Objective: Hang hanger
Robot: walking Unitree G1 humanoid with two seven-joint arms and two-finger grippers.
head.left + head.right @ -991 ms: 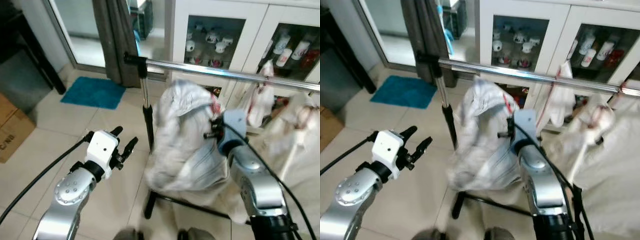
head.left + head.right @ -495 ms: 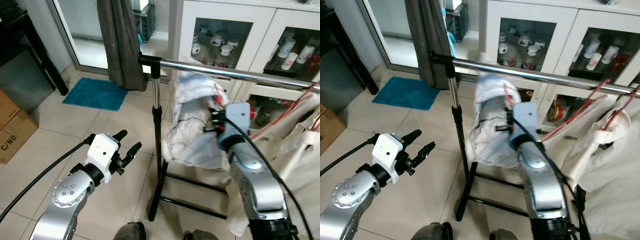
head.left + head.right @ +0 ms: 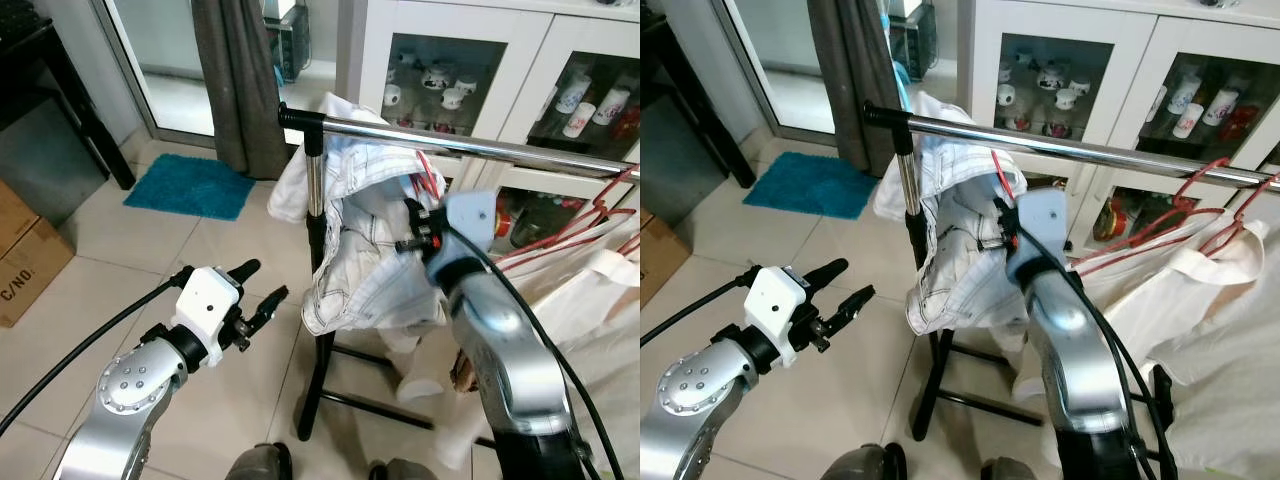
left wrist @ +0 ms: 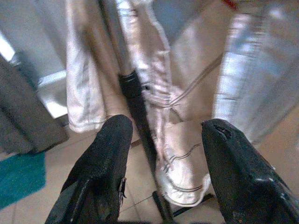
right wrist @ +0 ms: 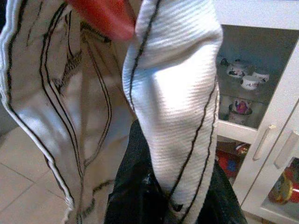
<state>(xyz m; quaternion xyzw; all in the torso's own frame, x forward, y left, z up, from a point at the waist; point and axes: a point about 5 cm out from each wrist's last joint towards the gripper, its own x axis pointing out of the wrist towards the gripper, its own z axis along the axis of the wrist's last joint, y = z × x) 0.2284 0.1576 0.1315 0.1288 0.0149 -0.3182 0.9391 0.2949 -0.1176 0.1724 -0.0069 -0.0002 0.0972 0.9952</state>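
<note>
A white striped shirt [image 3: 365, 240] on a red hanger [image 3: 425, 175] is held up at the left end of the chrome rail [image 3: 500, 150]. Its top fabric reaches above the rail and wraps around the black upright [image 3: 315, 330]. My right gripper [image 3: 413, 232] is shut on the hanger and shirt just below the rail. In the right wrist view, striped cloth [image 5: 173, 93] and a red piece of hanger [image 5: 100, 16] lie over a black finger [image 5: 135, 186]. I cannot tell whether the hook sits on the rail. My left gripper [image 3: 262, 290] is open and holds nothing, low and left of the upright [image 4: 133, 93].
More red hangers [image 3: 600, 215] with white garments [image 3: 590, 300] hang on the rail's right part. A white glass-door cabinet [image 3: 450, 80] stands behind the rack. A grey curtain [image 3: 240, 80], a blue mat [image 3: 190, 185] and a cardboard box [image 3: 25, 260] are to the left.
My right gripper has lifted the shirt and hanger from below the rail up to its left end. The camera has shifted a little. My left gripper has moved a little.
</note>
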